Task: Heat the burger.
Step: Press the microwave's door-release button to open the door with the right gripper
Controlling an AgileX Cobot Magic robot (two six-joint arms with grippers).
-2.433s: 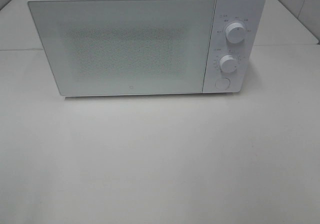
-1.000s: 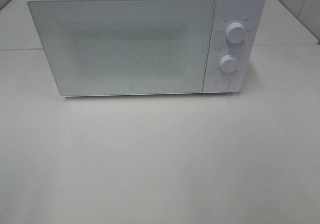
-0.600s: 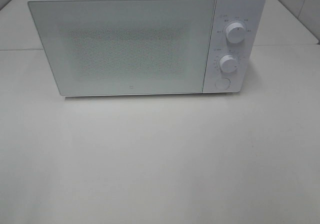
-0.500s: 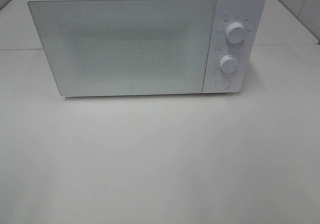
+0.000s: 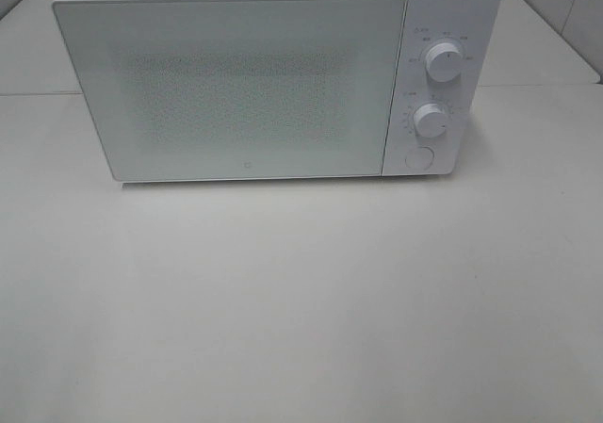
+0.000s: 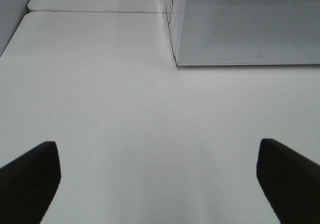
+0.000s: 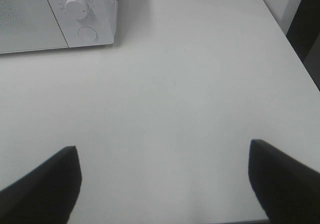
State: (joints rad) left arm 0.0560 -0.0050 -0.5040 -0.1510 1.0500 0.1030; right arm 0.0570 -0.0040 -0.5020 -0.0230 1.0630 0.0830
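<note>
A white microwave (image 5: pixel 273 79) stands at the back of the white table with its door shut; it has two round knobs (image 5: pixel 443 60) and a round button (image 5: pixel 419 157) on its right panel. The burger is out of view; I cannot see through the door. My left gripper (image 6: pixel 160 179) is open and empty over bare table in front of the microwave's left corner (image 6: pixel 176 64). My right gripper (image 7: pixel 162 184) is open and empty over the table right of the microwave's panel (image 7: pixel 82 14). Neither gripper shows in the exterior high view.
The table's right edge (image 7: pixel 295 59) runs close beside my right gripper, with a dark gap beyond. A seam between table sections (image 6: pixel 95 11) lies behind the microwave's left side. A tiled wall (image 5: pixel 565 8) rises at the back right.
</note>
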